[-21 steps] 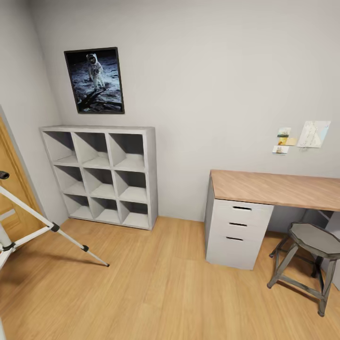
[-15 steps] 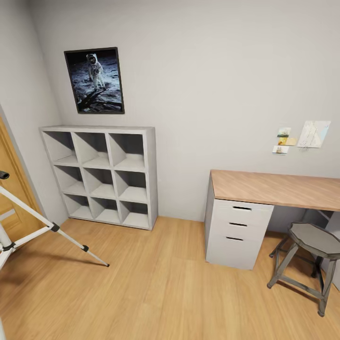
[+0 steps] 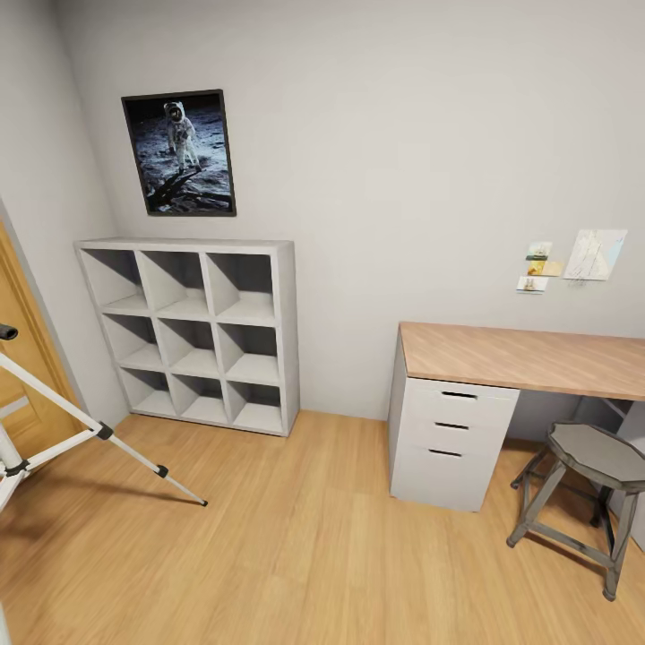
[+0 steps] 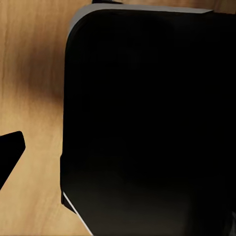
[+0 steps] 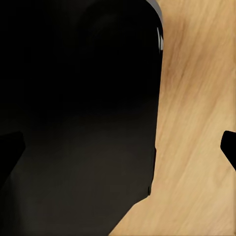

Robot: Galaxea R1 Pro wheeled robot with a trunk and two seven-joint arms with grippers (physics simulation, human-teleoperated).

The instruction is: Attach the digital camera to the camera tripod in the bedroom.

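Tripod [image 3: 54, 412] leg slants down-right across plank floor [image 3: 313, 555].

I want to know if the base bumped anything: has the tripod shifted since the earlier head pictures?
No. The camera tripod stands in the same place: its leg's foot rests on the same spot of floor in front of the white cube shelf.
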